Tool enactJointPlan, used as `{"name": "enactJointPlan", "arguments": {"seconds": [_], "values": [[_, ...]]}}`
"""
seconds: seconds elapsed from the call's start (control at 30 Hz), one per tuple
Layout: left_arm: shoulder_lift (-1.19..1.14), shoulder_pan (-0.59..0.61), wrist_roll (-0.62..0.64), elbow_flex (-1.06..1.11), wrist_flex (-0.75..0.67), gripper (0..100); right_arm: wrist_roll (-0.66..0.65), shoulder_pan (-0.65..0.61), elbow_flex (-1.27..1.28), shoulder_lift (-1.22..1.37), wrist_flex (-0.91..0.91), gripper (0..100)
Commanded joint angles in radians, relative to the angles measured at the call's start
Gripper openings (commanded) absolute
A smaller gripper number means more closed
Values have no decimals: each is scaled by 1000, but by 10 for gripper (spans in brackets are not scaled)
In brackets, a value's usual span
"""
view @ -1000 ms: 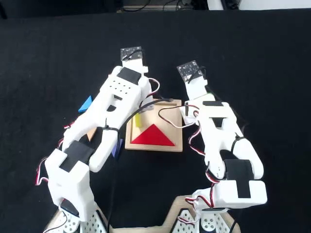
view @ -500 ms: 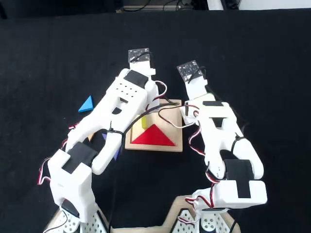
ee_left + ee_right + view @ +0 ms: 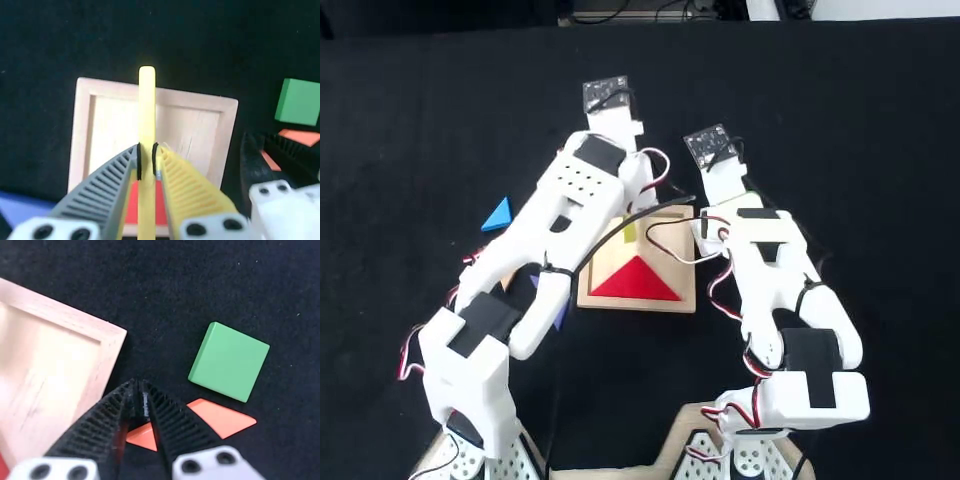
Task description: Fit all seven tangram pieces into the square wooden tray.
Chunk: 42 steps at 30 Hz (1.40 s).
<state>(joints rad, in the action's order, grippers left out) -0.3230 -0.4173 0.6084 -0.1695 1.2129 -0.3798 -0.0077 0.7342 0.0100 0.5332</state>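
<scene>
1. The black worktop (image 3: 840, 120) carries the wooden tray (image 3: 638, 303); cables lie at its far edge, beyond the tray.
2. From above, the left arm hides part of the tray's far side, and a bluish piece (image 3: 558, 312) left of the tray is largely hidden.
3. A red triangle (image 3: 635, 280) lies inside the tray.
4. A green square (image 3: 228, 361) rests just outside the tray's corner.
5. The right hand (image 3: 139, 390), clenched, covers part of an orange piece (image 3: 220, 417).
6. The left hand (image 3: 147, 160) grasps a yellow piece (image 3: 146, 115) edge-on above the tray.
7. A blue triangle (image 3: 498, 214) lies well left of the tray.
</scene>
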Motion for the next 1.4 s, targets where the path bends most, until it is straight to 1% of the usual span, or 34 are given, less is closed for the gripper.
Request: {"name": "enactJointPlan", "arguments": {"seconds": [0.0, 0.13, 0.4, 0.67, 0.73, 0.9, 0.97, 1.07, 1.13, 1.2, 1.27, 1.37], "values": [[48, -4, 11, 73, -143, 30, -12, 20, -35, -2, -21, 11], [49, -12, 35, 128, -158, 30, -12, 20, -35, -2, -21, 11], [49, -21, 34, 203, -152, 32, -14, 20, -35, -2, -21, 11], [49, 8, 15, 130, 32, 37, -14, 20, -35, -2, -21, 11], [49, 12, -14, 128, 49, 71, -14, 20, -35, -2, -21, 11], [49, 13, -75, 128, 64, 197, -14, 20, -35, -2, -21, 11], [52, 13, -109, 117, 55, 210, -14, 20, -35, -2, -21, 11], [64, -1, -199, 81, 41, 198, -14, 20, -35, -2, -21, 11], [61, 4, -258, 67, -15, 190, -14, 20, -35, -2, -21, 11], [60, 39, -298, 67, -78, 188, -14, 20, -33, -2, -21, 11], [48, 61, -290, 93, -137, 188, -14, 20, -33, -2, -21, 11], [18, 38, -284, 139, -199, 188, -5, 38, -31, -18, -21, 11]]}}
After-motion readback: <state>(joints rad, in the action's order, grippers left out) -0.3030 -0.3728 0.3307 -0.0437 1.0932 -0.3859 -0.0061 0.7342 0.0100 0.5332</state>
